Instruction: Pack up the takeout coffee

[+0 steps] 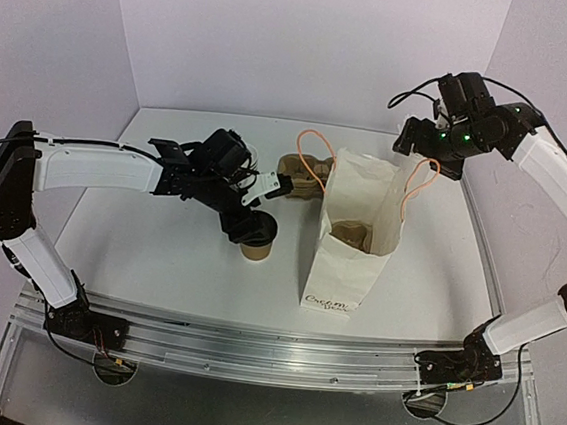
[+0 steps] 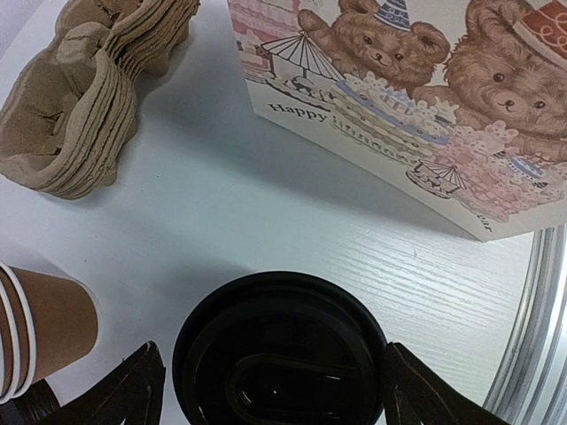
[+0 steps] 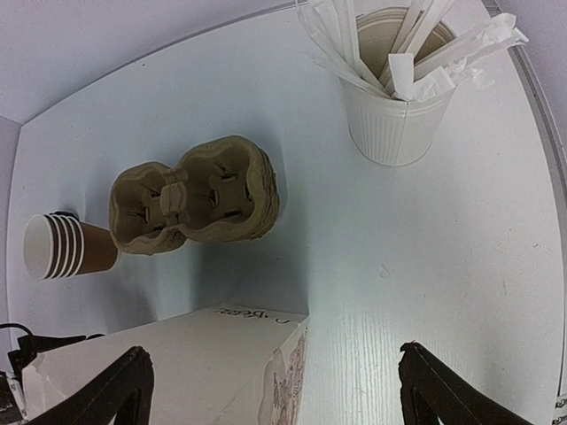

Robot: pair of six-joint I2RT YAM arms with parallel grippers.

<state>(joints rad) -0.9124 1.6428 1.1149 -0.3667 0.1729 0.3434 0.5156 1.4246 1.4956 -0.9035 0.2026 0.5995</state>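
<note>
The takeout coffee (image 1: 257,242), a brown cup under a black lid (image 2: 279,350), stands upright on the table left of the white paper bag (image 1: 353,241). My left gripper (image 1: 258,228) hangs over it, open. In the left wrist view its fingers (image 2: 124,390) straddle the lid; the left one stands clear of the rim and the right one sits close against it. My right gripper (image 1: 416,143) is held high over the bag's back right corner, open, with nothing in it. In the right wrist view (image 3: 275,403) the bag's back and side show at the lower left.
A stack of brown pulp cup carriers (image 1: 302,172) (image 3: 195,199) lies behind the bag. A stack of lidless brown cups (image 2: 35,328) (image 3: 66,248) stands next to the coffee. A white ribbed cup of wrapped sticks (image 3: 399,97) is at the back right. The bag has orange handles (image 1: 315,150).
</note>
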